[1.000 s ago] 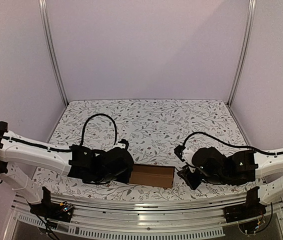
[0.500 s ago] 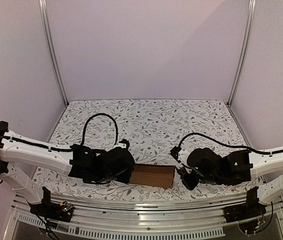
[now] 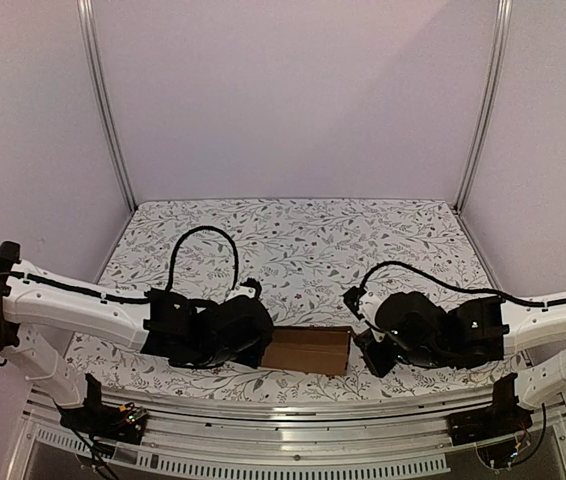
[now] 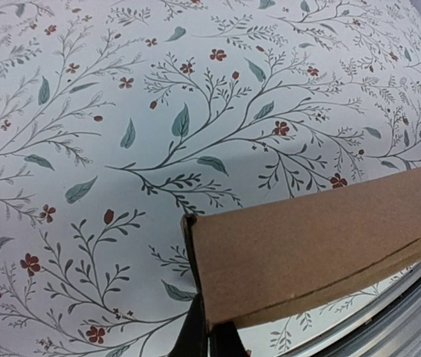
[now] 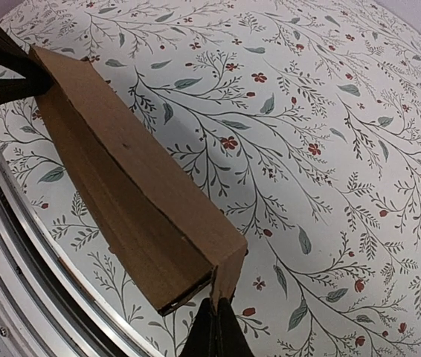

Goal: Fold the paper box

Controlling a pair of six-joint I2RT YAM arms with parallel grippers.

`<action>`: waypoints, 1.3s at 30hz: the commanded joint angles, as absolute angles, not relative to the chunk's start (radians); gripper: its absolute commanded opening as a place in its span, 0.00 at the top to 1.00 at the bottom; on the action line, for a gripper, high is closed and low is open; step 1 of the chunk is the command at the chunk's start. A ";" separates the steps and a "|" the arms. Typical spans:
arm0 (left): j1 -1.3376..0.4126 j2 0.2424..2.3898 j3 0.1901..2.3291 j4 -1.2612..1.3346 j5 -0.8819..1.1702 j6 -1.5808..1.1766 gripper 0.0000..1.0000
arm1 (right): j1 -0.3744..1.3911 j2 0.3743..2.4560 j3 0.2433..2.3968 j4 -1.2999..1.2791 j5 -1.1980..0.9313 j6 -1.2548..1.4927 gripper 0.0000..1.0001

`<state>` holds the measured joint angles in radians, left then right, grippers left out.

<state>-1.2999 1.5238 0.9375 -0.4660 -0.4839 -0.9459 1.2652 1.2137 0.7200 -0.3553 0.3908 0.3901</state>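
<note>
Left gripper (image 4: 209, 338): fingers (image 4: 193, 335) drawn together on the left end of the paper box (image 4: 322, 238), with the thin cardboard edge pinched between them. Right gripper (image 5: 214, 331): fingers likewise closed, clamped on the lower edge of the box's right end wall. The box is thus held at both ends. The right wrist view shows the left gripper as a dark shape at the box's far end. The box has the form of a narrow rectangular carton, plain brown, with its long axis running left to right between the two grippers. In the right wrist view its broad top face is tilted and a dark slit shows under the near corner. Cannot tell whether its underside touches the surface. It sits low over the table (image 3: 303, 240), which is covered in a floral print, close to the near edge and just behind the aluminium rail (image 3: 293, 412). In the top view both arms reach inward from the sides, their wrists flanking the box.
</note>
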 commanded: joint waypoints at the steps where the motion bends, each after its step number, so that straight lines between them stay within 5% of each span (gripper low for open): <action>1: -1.330 1.595 0.908 -0.582 -0.392 -0.933 1.00 | 1.272 1.185 0.782 -0.360 0.401 0.470 1.00; 39: -1.365 1.642 0.959 -0.628 -0.444 -0.925 1.00 | 1.163 1.231 0.804 -0.359 0.195 0.876 1.00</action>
<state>-1.3315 1.5784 0.9905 -0.5159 -0.5480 -0.9428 1.1698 1.2140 0.7849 -0.3828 0.2138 0.8299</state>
